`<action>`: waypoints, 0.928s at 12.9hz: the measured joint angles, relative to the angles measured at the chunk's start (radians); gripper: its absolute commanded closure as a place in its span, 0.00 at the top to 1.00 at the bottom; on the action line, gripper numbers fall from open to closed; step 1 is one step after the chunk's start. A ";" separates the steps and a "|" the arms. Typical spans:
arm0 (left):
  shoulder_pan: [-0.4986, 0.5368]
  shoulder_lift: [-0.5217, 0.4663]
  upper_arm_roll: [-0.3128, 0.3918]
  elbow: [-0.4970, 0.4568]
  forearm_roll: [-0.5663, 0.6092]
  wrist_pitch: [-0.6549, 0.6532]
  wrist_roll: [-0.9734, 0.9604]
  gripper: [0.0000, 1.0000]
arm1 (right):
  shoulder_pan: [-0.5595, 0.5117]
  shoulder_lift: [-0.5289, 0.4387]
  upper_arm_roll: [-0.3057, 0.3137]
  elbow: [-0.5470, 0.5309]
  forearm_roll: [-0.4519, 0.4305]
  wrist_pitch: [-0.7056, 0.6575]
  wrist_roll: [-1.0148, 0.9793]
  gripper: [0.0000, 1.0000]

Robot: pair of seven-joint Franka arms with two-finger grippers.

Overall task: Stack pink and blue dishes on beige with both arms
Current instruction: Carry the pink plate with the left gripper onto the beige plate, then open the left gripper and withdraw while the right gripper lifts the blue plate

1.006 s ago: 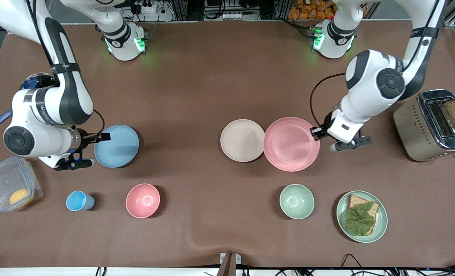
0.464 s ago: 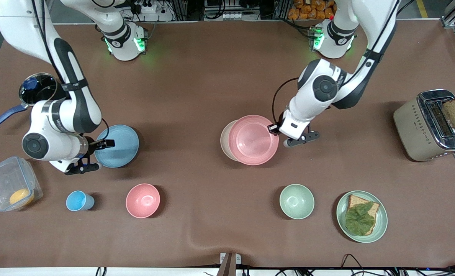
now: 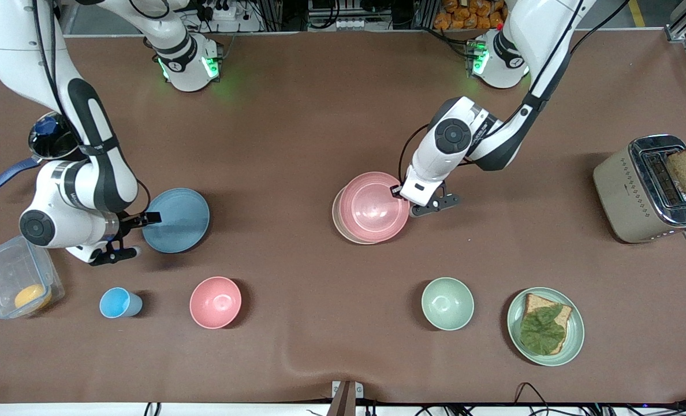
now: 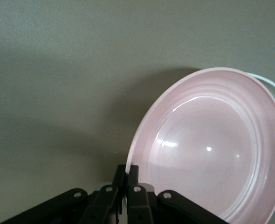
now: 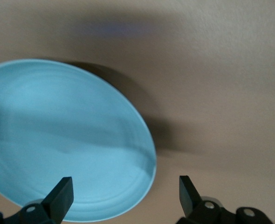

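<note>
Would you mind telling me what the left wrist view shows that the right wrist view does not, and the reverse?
Only the left wrist view shows the pink plate, pinched at its rim by the shut left gripper, with a sliver of the beige plate under it. Only the right wrist view shows the blue plate lying flat and the open right gripper at its edge. Both show the brown table and a plate.

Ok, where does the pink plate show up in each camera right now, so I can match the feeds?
Front view: pink plate mid-table, over the beige plate, rim pinched by the left gripper.
Left wrist view: pink plate fills much of the picture, the left gripper shut on its rim.
Right wrist view: not in it.
Shared landmark: the left gripper on the plate's rim.
</note>
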 measured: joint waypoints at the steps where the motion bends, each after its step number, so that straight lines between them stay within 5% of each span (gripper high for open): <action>1: 0.000 0.008 0.001 0.000 0.000 0.015 0.000 0.00 | -0.010 0.011 0.000 -0.001 0.001 0.002 -0.011 1.00; 4: -0.003 0.033 0.000 0.000 0.000 0.076 0.000 0.00 | -0.018 0.054 0.001 -0.002 0.038 0.006 -0.025 1.00; 6: -0.010 0.050 0.000 0.000 0.000 0.106 0.000 0.00 | -0.018 0.067 0.004 -0.002 0.060 0.006 -0.029 0.11; 7: -0.012 0.056 0.000 0.000 0.000 0.113 0.000 0.00 | -0.018 0.069 0.004 -0.002 0.066 0.006 -0.030 0.00; 8: -0.012 0.060 0.000 0.000 0.000 0.117 0.000 0.55 | -0.018 0.070 0.004 -0.002 0.077 0.006 -0.031 0.00; 9: -0.012 0.061 0.000 0.000 0.000 0.119 0.000 1.00 | -0.018 0.070 0.004 -0.002 0.081 0.006 -0.032 0.00; 12: -0.016 0.062 -0.002 0.009 0.000 0.123 -0.025 1.00 | -0.018 0.070 0.004 -0.002 0.087 0.006 -0.053 0.00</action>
